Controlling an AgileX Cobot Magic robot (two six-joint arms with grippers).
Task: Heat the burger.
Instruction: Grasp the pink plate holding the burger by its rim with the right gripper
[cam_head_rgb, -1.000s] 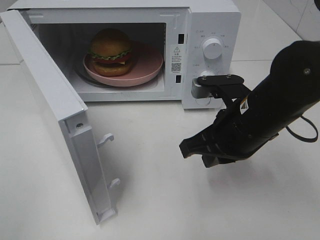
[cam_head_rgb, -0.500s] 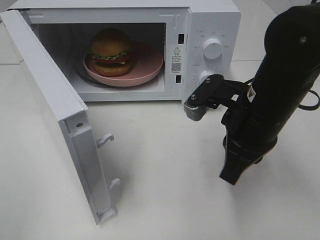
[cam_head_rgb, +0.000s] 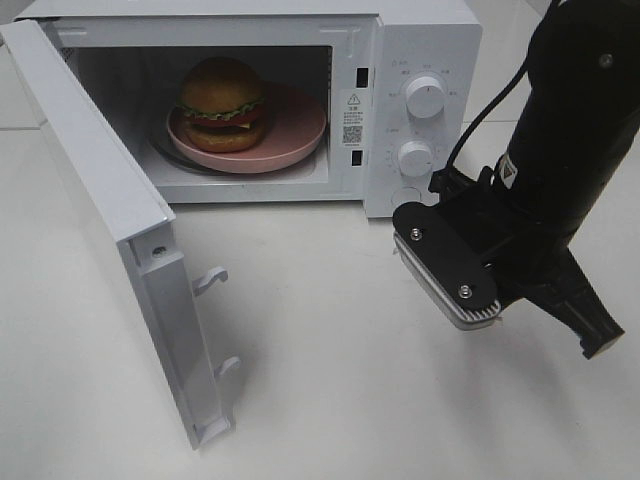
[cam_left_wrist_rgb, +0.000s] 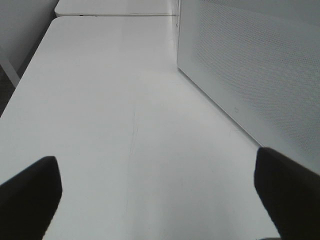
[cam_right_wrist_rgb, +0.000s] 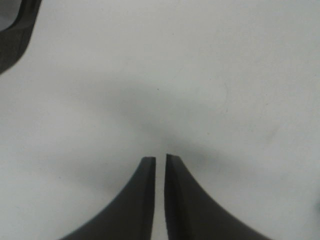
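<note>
The burger (cam_head_rgb: 222, 100), with a golden-brown bun, lettuce and tomato, sits on a pink plate (cam_head_rgb: 298, 130) inside the white microwave (cam_head_rgb: 430, 40), whose door (cam_head_rgb: 100, 220) stands wide open to the left. My right gripper (cam_head_rgb: 598, 345) hangs over the table in front of the microwave's dial panel, pointing away to the right. In the right wrist view the right gripper (cam_right_wrist_rgb: 160, 159) has its tips only a thin slit apart with nothing between them. My left gripper (cam_left_wrist_rgb: 156, 160) is open and empty, low over bare table beside the microwave's perforated side wall (cam_left_wrist_rgb: 250, 65). It is outside the exterior high view.
Two dials (cam_head_rgb: 424, 98) sit on the microwave's front panel, close behind the right arm. The open door's latch hooks (cam_head_rgb: 212, 279) stick out toward the table's middle. A black cable (cam_head_rgb: 480, 95) runs behind the right arm.
The right arm has swung from pointing front-left to pointing right, its wrist turning over. Its tips have parted by a sliver. Burger, plate and door have not moved.
</note>
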